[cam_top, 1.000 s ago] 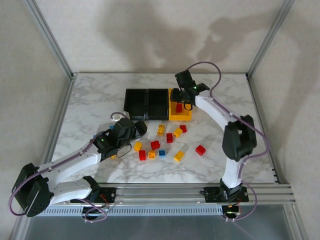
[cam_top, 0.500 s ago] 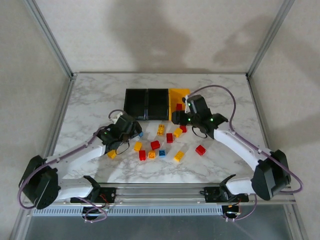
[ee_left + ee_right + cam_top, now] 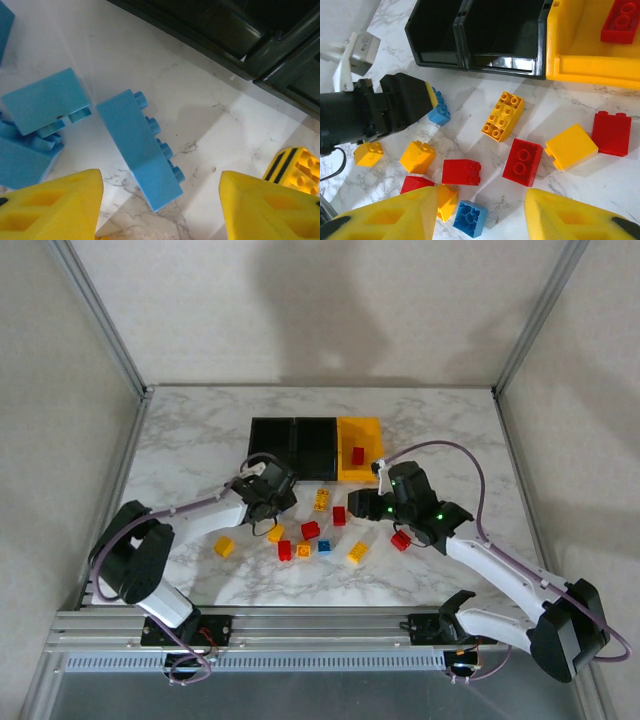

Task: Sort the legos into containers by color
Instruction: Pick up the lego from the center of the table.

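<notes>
R end effector [image 3: 481, 212]'s back from yellow bin [image 3: 360, 476], apart, empty; L end effector [image 3: 159, 192] apart astride blue lego [image 3: 142, 150] on counter [image 3: 200, 440] by black bins [image 3: 293, 450]: pick step, I'd close next.

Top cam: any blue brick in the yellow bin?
No, the yellow bin holds just one red brick.

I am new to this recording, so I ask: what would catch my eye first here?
The yellow bin, rightmost in the row, holds one red brick. Before it and the two black bins, red, yellow and blue bricks lie scattered on the marble table. The left hand hangs open over a light blue brick.
</notes>
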You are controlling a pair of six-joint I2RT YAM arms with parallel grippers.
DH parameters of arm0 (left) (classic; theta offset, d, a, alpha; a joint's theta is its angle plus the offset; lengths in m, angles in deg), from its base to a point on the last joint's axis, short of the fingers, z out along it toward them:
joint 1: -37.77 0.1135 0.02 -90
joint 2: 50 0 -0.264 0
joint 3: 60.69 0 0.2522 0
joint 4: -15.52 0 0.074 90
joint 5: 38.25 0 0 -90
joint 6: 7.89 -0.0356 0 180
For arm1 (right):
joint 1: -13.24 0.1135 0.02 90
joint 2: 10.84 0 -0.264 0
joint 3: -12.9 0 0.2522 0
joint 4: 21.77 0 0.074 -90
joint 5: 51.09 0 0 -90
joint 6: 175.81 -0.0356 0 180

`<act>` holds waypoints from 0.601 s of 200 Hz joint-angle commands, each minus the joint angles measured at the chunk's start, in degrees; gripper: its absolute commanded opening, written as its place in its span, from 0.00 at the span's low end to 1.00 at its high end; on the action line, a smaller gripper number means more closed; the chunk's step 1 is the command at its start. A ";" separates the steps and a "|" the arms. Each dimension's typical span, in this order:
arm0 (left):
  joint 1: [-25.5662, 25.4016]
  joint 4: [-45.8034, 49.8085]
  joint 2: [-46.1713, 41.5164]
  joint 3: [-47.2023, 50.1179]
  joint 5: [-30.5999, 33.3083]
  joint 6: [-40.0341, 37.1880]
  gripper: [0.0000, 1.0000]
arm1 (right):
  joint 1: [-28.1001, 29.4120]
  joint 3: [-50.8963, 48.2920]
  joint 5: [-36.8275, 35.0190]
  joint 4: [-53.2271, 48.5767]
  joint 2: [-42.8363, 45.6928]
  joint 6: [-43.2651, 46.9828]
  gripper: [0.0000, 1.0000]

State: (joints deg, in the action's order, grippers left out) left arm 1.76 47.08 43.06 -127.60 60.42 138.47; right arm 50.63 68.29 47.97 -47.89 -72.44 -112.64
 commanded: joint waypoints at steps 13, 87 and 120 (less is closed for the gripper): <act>-0.20 0.79 3.48 -2.35 2.05 1.59 0.61 | 0.41 -1.01 -0.16 2.20 0.44 -0.95 0.49; -1.07 1.50 6.62 -3.46 2.75 0.21 0.27 | 0.36 -1.49 -0.60 2.57 0.08 -1.56 0.48; -2.09 3.09 2.67 -3.46 2.58 -1.93 0.21 | 0.41 -2.45 -0.72 2.54 0.43 -2.27 0.48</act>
State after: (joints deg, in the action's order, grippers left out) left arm 0.47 47.59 49.46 -130.09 61.73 138.49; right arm 50.63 67.22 47.75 -46.36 -72.44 -113.77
